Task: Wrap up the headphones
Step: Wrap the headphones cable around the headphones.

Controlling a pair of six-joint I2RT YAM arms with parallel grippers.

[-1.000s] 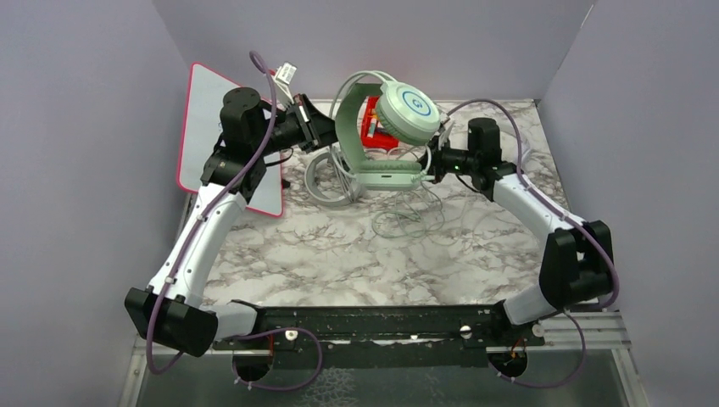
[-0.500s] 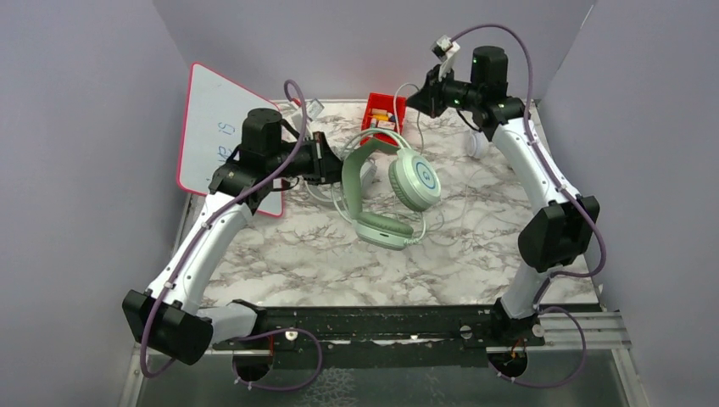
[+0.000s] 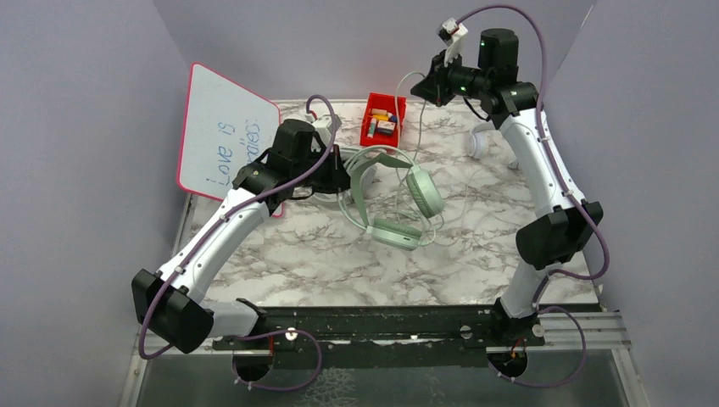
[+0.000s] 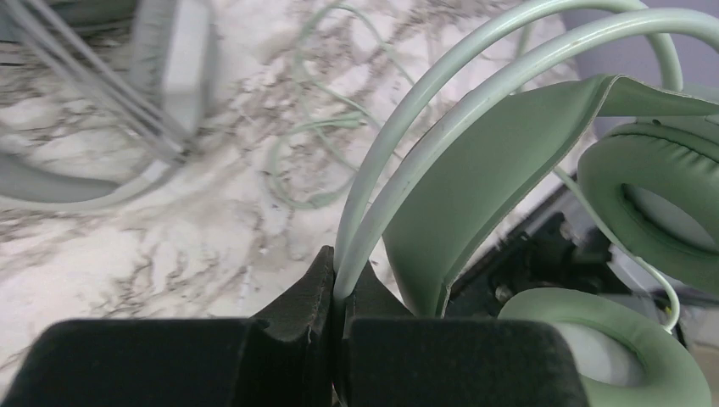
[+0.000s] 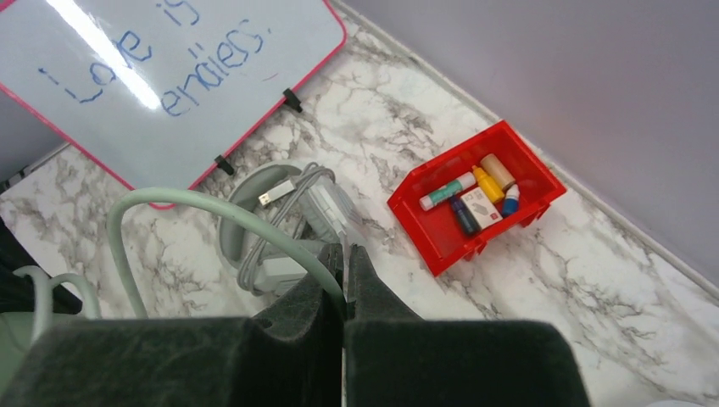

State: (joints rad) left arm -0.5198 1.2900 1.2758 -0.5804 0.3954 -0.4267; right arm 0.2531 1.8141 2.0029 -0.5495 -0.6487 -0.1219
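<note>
The left gripper [image 4: 339, 284] pinches the thin wire hoops of the mint-green headset [image 3: 394, 203], which is mid-table, with bare marble table [image 3: 475, 254] in front and rightward. The right gripper [image 5: 346, 259], raised near the back wall by the red bin [image 3: 383, 119], is clamped on the mint cable [image 5: 165, 194]. The grey-white headset [image 5: 246, 186] lies at the lower edge of the whiteboard [image 3: 222, 140].
</note>
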